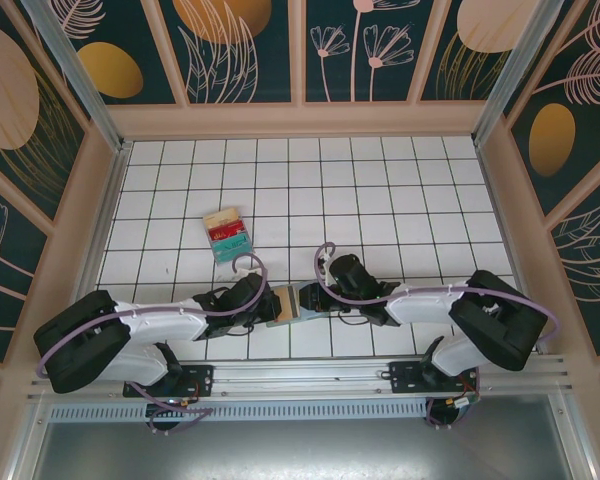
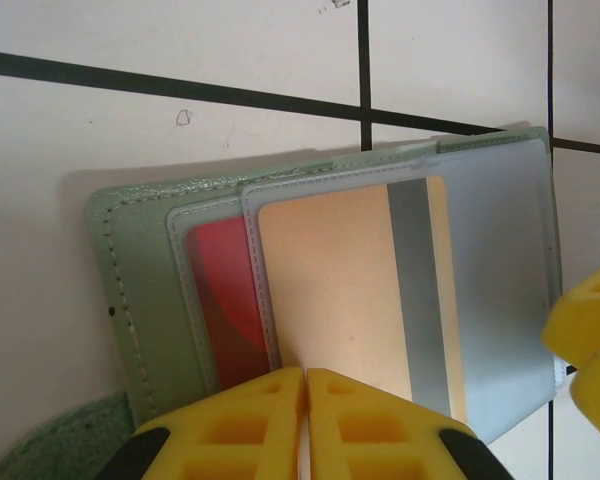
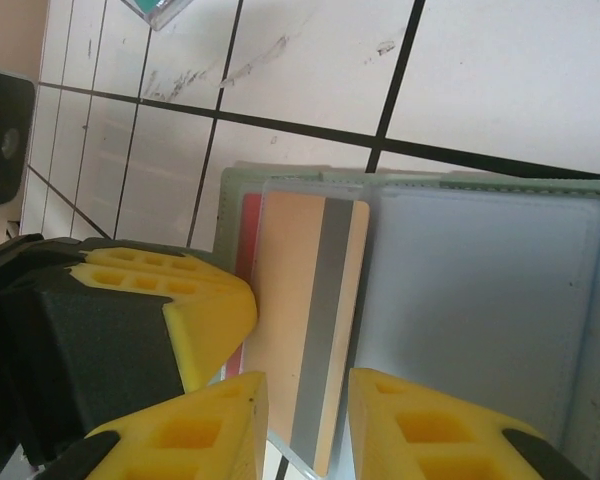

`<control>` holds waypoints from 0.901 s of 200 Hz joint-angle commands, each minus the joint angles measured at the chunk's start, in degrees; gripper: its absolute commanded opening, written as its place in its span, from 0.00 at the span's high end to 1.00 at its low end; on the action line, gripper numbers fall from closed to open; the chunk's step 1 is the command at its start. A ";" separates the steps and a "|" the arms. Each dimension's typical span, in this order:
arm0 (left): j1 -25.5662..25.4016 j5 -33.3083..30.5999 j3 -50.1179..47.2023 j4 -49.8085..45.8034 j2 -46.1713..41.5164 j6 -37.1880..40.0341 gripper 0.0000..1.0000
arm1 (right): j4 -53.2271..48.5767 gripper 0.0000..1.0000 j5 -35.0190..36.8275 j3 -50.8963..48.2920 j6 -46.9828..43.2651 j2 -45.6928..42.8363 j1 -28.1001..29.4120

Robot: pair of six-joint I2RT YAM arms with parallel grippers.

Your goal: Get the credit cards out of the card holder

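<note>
- Card holder (image 1: 280,306) lies flat on the white gridded table (image 1: 380,200), low in the overhead frame and just left of centre, between the tips of the two arms.
- In the left wrist view the card holder (image 2: 140,270) fills the middle of the frame. Its grey-green stitched leaf is at the left and its clear slit pockets overlap toward the right.
- One credit card (image 2: 330,290), pale orange with a grey stripe down its right part, sits inside the front clear pocket.
- A red card (image 2: 225,290) shows behind it in the next pocket to the left, mostly covered.
- The left gripper (image 2: 307,420) is at the bottom centre of that frame. Its yellow fingers are pressed together with only a thin seam between them, right at the lower edge of the orange card and its pocket. I cannot tell whether that edge is pinched between them.
- The right gripper (image 3: 310,430) is at the bottom of its own wrist view. Its two yellow fingers (image 3: 430,430) stand apart, with the near end of the striped credit card (image 3: 290,290) in the gap. I cannot tell whether the pads press on the card.
- In the same view, the left gripper (image 3: 170,300) comes in from the left edge, its yellow finger over the holder's left border beside the red card (image 3: 248,230).
- A stack of tan, red and teal cards (image 1: 226,233) lies apart from the holder, up and to the left of it in the overhead frame.
</note>
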 commanded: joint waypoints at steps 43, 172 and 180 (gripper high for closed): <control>-0.19 1.14 -0.73 -1.62 0.02 0.44 0.88 | 1.77 0.75 -2.35 2.48 1.60 3.86 0.64; -0.26 1.54 -1.34 -1.26 0.19 0.35 0.91 | -0.93 0.78 -0.47 3.87 1.85 5.87 0.52; -0.21 1.58 -1.35 -1.17 0.28 0.31 0.91 | -1.40 0.78 0.04 3.69 1.85 5.61 0.43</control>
